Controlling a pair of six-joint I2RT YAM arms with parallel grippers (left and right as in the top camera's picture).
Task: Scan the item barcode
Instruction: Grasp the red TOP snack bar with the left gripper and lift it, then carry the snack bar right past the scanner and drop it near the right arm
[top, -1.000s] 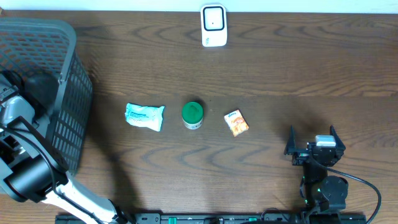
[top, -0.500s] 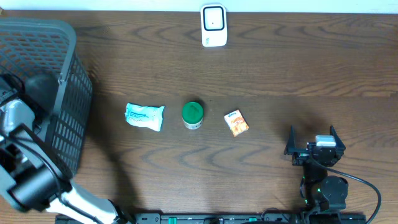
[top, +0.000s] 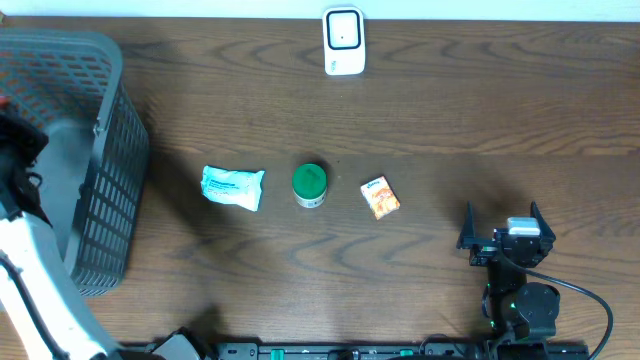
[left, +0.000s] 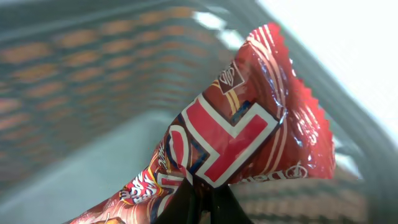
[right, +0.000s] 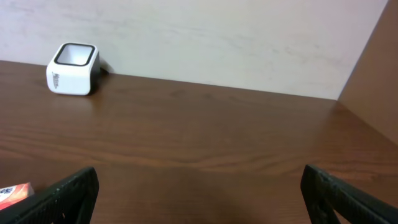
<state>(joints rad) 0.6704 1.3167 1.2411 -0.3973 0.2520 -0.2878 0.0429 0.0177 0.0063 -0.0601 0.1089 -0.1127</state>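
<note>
Right gripper (top: 503, 235) sits splayed wide at front right overhead, with the left arm (top: 30, 270) reaching into the grey basket (top: 105, 150); at the left wrist, the left gripper (left: 199, 202) pinches a red snack packet (left: 249, 137), seemingly above the basket floor; the right wrist faces the white scanner (right: 73, 68).

Count, bench and basket:
- grey mesh basket (top: 100, 180): 1
- white scanner (top: 343, 41): 1
- teal-white pouch (top: 232, 186): 1
- green-lidded jar (top: 309, 184): 1
- small orange box (top: 380, 197): 1
- red snack packet (left: 249, 137): 1
- arms: 2, left arm (top: 30, 280) and right arm (top: 520, 300)
</note>
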